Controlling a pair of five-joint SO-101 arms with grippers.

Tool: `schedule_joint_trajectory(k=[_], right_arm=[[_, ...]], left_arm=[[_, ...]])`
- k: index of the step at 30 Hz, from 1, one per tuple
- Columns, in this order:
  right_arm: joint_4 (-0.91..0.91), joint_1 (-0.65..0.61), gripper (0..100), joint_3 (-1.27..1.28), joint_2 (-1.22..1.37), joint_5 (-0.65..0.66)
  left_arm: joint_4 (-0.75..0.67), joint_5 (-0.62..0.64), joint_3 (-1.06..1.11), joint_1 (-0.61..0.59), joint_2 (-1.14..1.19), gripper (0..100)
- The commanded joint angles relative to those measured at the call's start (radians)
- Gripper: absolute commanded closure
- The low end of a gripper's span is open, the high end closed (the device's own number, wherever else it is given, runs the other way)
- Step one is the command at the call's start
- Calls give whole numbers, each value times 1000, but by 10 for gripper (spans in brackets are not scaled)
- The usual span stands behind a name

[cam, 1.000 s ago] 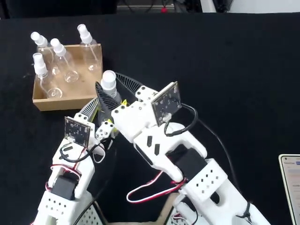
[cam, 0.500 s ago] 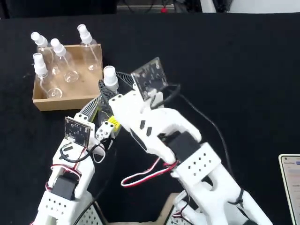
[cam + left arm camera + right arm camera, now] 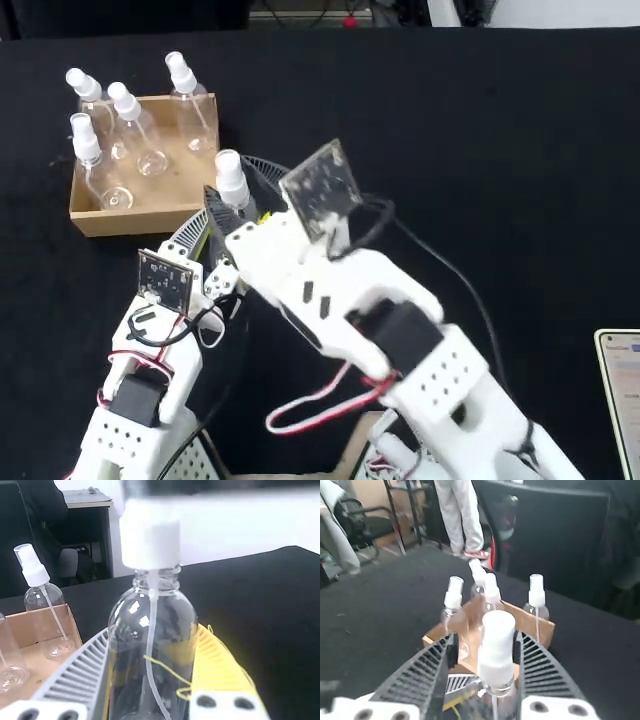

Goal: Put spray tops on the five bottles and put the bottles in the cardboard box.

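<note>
Looking across the black surface (image 3: 500,150): left fingers (image 3: 75,675) clamp a bottle (image 3: 150,630), right fingers (image 3: 420,675) gape around its spray top (image 3: 496,640), a chair (image 3: 362,522) behind.

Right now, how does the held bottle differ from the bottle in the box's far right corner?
Place: the held bottle is outside the box, the corner bottle inside. Grip: the held bottle sits clamped in the left pincer, the corner bottle stands free. Both are clear with white spray tops.
</note>
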Motion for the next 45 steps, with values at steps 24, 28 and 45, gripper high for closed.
schedule_joint_trajectory(k=[24, 28, 45], right_arm=[[-78, 155, 987, -145, 154, -138], [-75, 153, 987, -157, 154, -144], [-49, 115, 987, -71, 153, -144]], left_arm=[[-2, 3, 21, 12, -6, 960], [-2, 3, 21, 12, -6, 960], [0, 3, 21, 5, -5, 961]])
